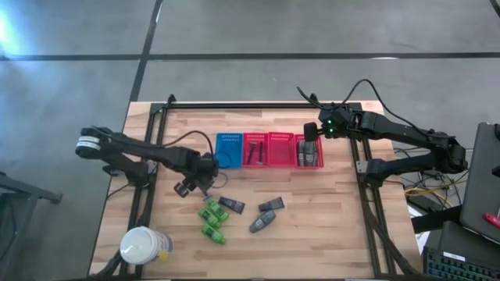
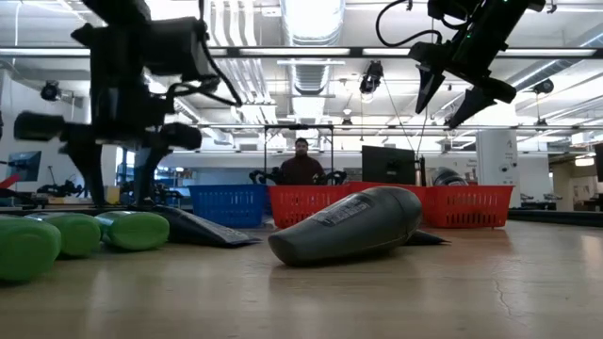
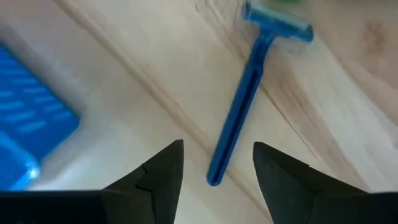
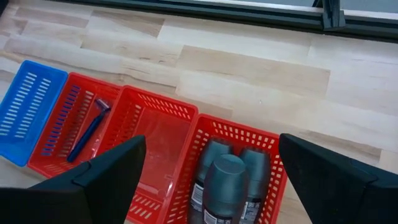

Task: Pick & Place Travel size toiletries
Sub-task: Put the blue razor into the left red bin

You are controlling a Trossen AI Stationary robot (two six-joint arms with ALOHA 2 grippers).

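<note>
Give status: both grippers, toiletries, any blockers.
Left gripper open, low over blue razor beside blue basket. Right gripper open above red basket holding grey containers. No blockers seen.

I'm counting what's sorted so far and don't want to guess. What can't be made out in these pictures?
- The grey containers in the end red basket: right wrist view's bottom edge cuts them off, so their count is uncertain.
- Basket contents: low view shows mostly the walls.
- The blue razor: its head is blurred in the left wrist view.
- The left claw: too small overhead to show its opening.
</note>
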